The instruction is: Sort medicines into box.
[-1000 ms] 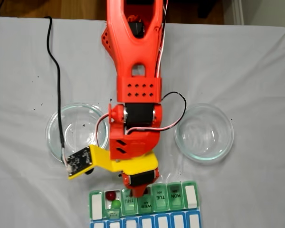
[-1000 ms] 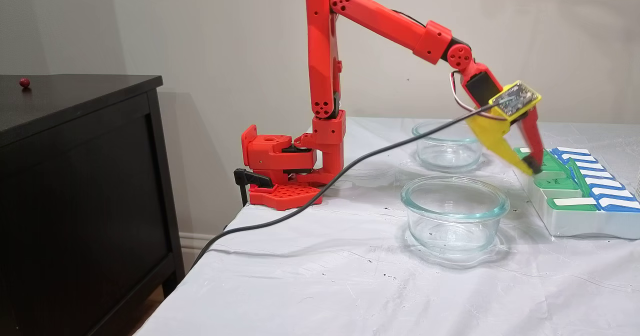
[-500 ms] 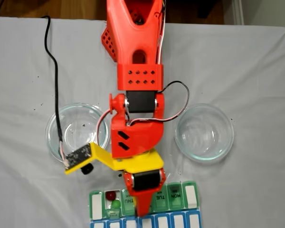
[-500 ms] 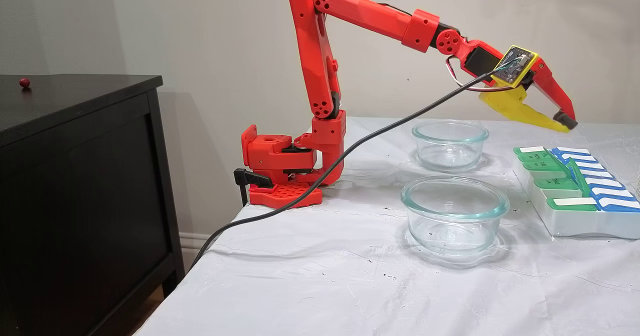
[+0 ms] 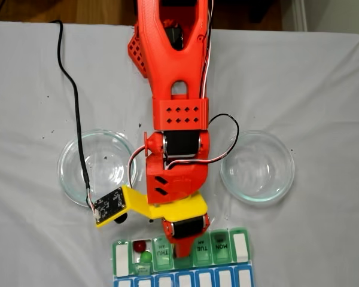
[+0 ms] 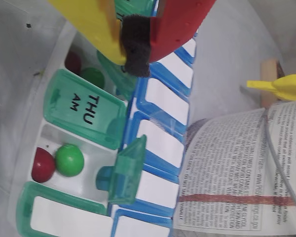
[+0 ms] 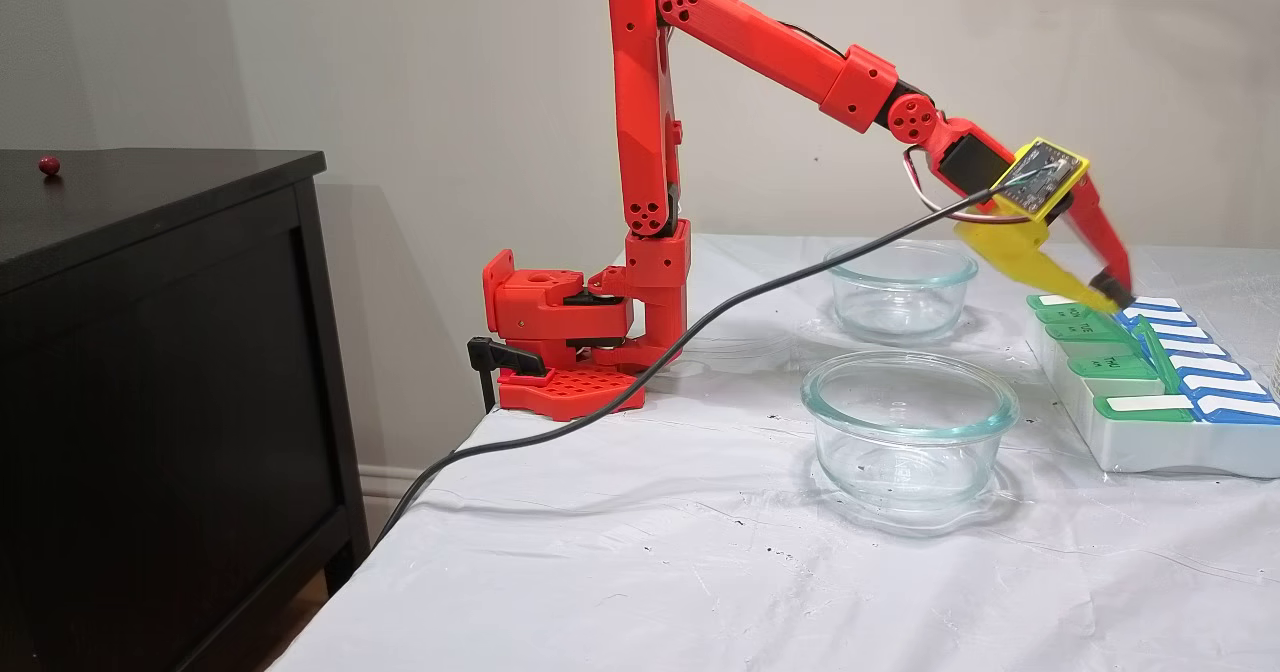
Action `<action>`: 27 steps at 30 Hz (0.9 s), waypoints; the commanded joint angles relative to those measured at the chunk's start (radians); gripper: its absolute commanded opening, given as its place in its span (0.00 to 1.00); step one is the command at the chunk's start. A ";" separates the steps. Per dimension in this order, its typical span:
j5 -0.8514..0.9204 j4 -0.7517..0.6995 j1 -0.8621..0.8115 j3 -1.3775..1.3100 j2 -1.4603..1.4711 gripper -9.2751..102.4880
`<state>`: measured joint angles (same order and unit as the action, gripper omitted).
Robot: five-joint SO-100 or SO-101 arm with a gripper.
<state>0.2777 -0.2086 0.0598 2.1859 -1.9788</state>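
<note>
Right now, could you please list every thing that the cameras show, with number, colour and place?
pill organiser: one, green lids, white compartments, blue row; table edge in front of the arm
red balls: two in the organiser, one per open compartment; one more on the cabinet
green balls: two, each beside a red ball
glass dishes: two, clear, empty; either side of the arm
cloth: one, white, covers the table
cable: one, black, runs to the wrist camera
cabinet: one, black, beside the table
printed paper: one, white, beside the organiser
yellow object: one, kind unclear
arm: one, red
gripper: one, red and yellow, shut, above the organiser
</note>
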 commanded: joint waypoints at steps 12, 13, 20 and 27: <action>-0.084 -0.166 0.014 -0.123 0.021 0.08; -0.091 -0.152 0.014 -0.117 0.028 0.08; -0.124 -0.164 -0.002 -0.144 0.072 0.08; -0.118 -0.287 0.014 -0.169 0.089 0.08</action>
<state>0.1519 -0.4525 0.0706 2.0586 -1.8761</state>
